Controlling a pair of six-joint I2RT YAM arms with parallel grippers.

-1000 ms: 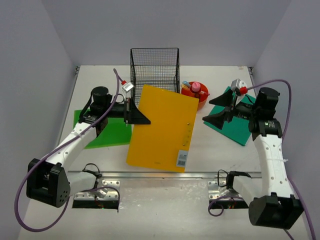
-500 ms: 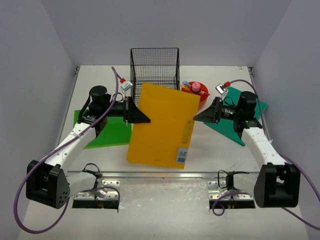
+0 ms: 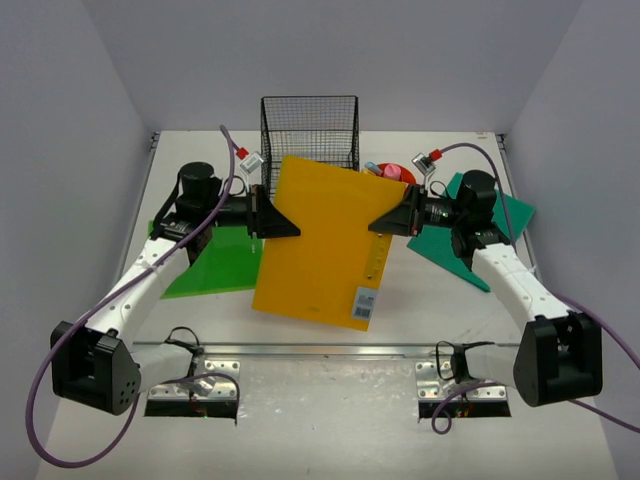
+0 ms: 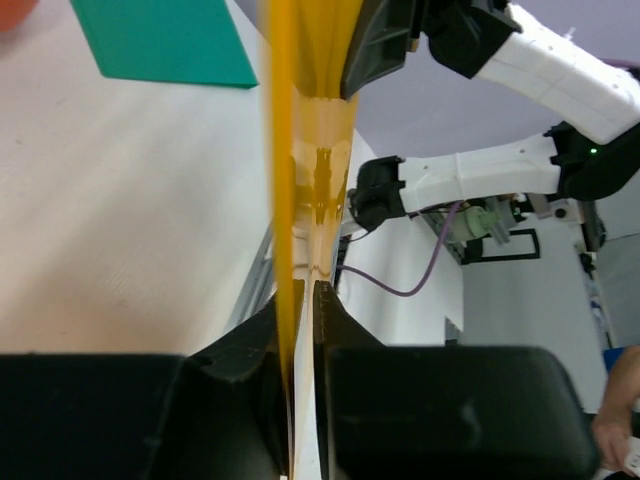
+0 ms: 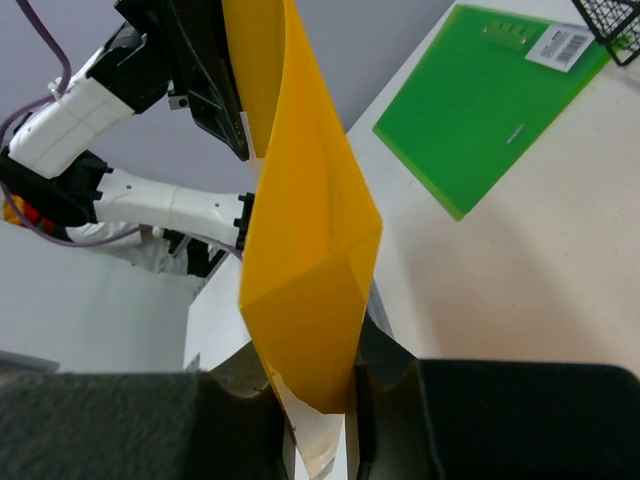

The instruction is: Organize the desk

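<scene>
A yellow folder (image 3: 325,245) hangs tilted above the white desk (image 3: 450,300), gripped at both side edges. My left gripper (image 3: 272,220) is shut on its left edge, and the left wrist view shows that folder (image 4: 285,150) edge-on between the black fingers (image 4: 345,330). My right gripper (image 3: 388,222) is shut on the right edge. In the right wrist view the folder (image 5: 310,240) bows and twists up out of the jaws. A green folder (image 3: 205,262) lies flat at the left and a teal folder (image 3: 485,245) lies flat at the right.
A black wire-mesh rack (image 3: 310,130) stands at the back, just behind the yellow folder's top edge. A round orange tray (image 3: 392,174) with small items peeks out beside it. A silver rail (image 3: 330,350) runs along the near edge.
My right arm swung left from over the teal folder to the yellow folder's right edge and closed on it. The left gripper kept its grip, and the folder shifted slightly toward the rack.
</scene>
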